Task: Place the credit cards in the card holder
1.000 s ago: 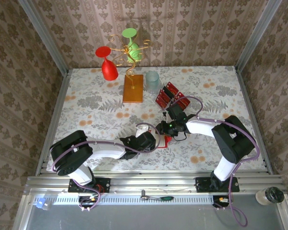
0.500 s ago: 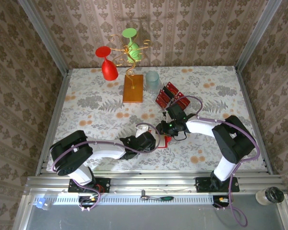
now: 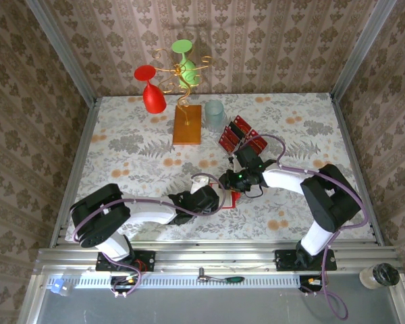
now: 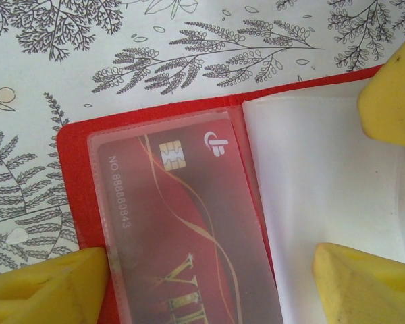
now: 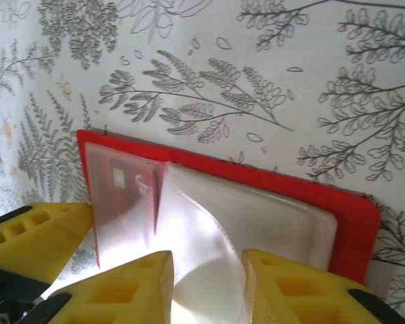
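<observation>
With the card holder point(image 4: 209, 223) lying open on the table's near centre, one credit card point(image 4: 175, 229) already sleeved, the wide-open left gripper point(image 4: 209, 277) is bracing it empty while the right gripper point(image 5: 206, 287) is part open over a clear sleeve point(image 5: 209, 243), ready for fetching the next card point(image 3: 237, 135).

Overhead camera looks down from behind the arm bases — both wrist cameras, pressed close, share the open flat red card holder point(image 4: 81, 202) point(image 5: 351, 209) on the floral-patterned table point(image 3: 121, 148)
</observation>
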Tool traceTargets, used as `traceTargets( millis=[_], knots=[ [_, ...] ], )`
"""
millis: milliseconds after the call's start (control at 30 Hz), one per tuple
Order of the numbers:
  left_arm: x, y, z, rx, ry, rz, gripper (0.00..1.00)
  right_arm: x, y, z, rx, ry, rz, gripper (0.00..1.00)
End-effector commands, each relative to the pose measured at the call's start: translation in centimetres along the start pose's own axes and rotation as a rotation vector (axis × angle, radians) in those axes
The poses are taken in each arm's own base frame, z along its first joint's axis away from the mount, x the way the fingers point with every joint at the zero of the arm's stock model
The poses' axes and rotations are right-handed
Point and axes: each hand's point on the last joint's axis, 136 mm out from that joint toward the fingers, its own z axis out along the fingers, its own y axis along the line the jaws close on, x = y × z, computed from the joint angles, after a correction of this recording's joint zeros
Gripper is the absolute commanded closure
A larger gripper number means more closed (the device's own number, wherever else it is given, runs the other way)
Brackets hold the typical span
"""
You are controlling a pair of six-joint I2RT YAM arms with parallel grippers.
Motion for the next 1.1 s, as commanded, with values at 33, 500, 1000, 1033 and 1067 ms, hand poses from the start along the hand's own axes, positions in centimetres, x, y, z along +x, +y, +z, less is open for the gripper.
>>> traceTargets(
  millis=[33, 500, 1000, 1033, 1067],
  knots=[
    [-1.4, -0.2, -1.8, 0.017, -0.042, -0.007, 0.18, -0.8, 2.9, -1.2, -0.082, -0.010, -0.015, 0.66],
    [-5.8, 3.8, -7.5, 0.015, -0.216, -0.110, 0.13, -0.1, 6.5, -0.7, -0.122, 0.004, -0.046, 0.62],
    [-4.9, 7.4, -8.5, -0.024, -0.238, -0.181, 0.13, 0.8, 7.5, 5.2, -0.106, 0.076, -0.041, 0.62],
    [-4.7, 7.5, -8.5, -0.025, -0.235, -0.181, 0.12, 0.9, 7.5, 5.4, -0.106, 0.078, -0.040, 0.62],
    [-4.7, 7.5, -8.4, -0.025, -0.234, -0.181, 0.12, 0.9, 7.5, 5.4, -0.108, 0.080, -0.041, 0.62]
  ],
)
